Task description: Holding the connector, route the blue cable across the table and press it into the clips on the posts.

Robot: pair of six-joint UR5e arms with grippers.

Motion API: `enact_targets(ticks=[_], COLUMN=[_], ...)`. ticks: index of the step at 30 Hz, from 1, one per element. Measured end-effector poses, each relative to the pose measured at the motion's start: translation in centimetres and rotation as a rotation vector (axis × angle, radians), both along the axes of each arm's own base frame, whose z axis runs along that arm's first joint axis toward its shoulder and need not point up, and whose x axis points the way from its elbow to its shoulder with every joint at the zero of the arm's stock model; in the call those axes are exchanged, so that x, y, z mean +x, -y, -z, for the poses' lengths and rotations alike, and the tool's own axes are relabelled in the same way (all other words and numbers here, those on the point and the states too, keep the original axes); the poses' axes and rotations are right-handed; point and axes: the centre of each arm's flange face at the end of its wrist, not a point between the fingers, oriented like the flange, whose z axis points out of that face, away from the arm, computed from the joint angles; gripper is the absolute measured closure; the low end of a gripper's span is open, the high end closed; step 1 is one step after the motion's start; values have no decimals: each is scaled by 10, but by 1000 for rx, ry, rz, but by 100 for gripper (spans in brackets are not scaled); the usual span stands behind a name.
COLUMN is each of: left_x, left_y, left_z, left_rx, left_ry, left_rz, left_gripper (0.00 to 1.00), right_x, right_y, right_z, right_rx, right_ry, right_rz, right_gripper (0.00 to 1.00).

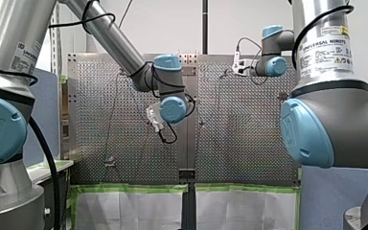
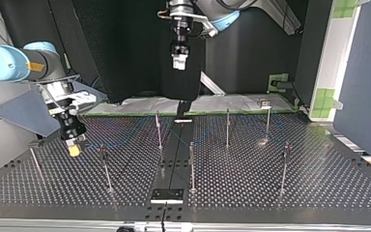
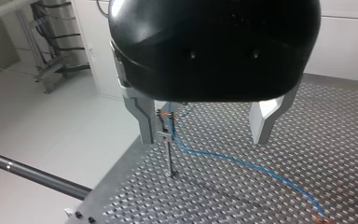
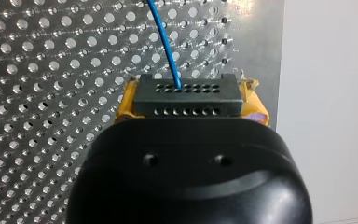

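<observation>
**Finding 1.** My right gripper (image 4: 189,100) has its jaws clamped on the connector (image 4: 186,88), a dark block with rows of holes, seated square between the yellow pads (image 4: 125,103). The blue cable (image 4: 165,42) leaves the block's front face ahead of the jaws. The grip therefore steers the cable without pinching it. In the top view this gripper hangs low over the perforated table (image 2: 319,183) at the view's left, about level with the tops of the nearest posts (image 2: 105,169). I judge that height suited to drawing the cable along at clip level.

**Finding 2.** My left gripper (image 3: 206,135) has its jaws apart and holds nothing. One metal finger (image 3: 144,116) shows just beside the clip (image 3: 164,136) on top of a post (image 3: 169,161). The cable passes at that clip, but whether it is fully seated cannot be told. From the post it runs slack across the table. In the top view this gripper is raised well above the table near the middle, judged placed to come down on the cable at a clip.

**Finding 3.** In the top view, which of the other clips hold cable cannot be read.

**Assessment.** Routing is judged part done. The next clip calls for the cable drawn taut and lined over the slot; slack may let it slip aside
</observation>
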Motion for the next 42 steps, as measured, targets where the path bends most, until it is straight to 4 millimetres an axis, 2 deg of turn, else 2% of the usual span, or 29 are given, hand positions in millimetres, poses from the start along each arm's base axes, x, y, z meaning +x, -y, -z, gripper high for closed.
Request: enact_targets(ticks=[8, 42], left_x=[-9, -10], left_y=[-11, -11], left_z=[15, 15], left_rx=[30, 32], left_ry=[-26, -27], left_rz=[0, 0], left_gripper=[0, 0], right_x=[0, 0], right_y=[0, 0], right_z=[0, 0], right_rx=[0, 0], right_ry=[0, 0], right_rz=[0, 0], right_gripper=[100, 100])
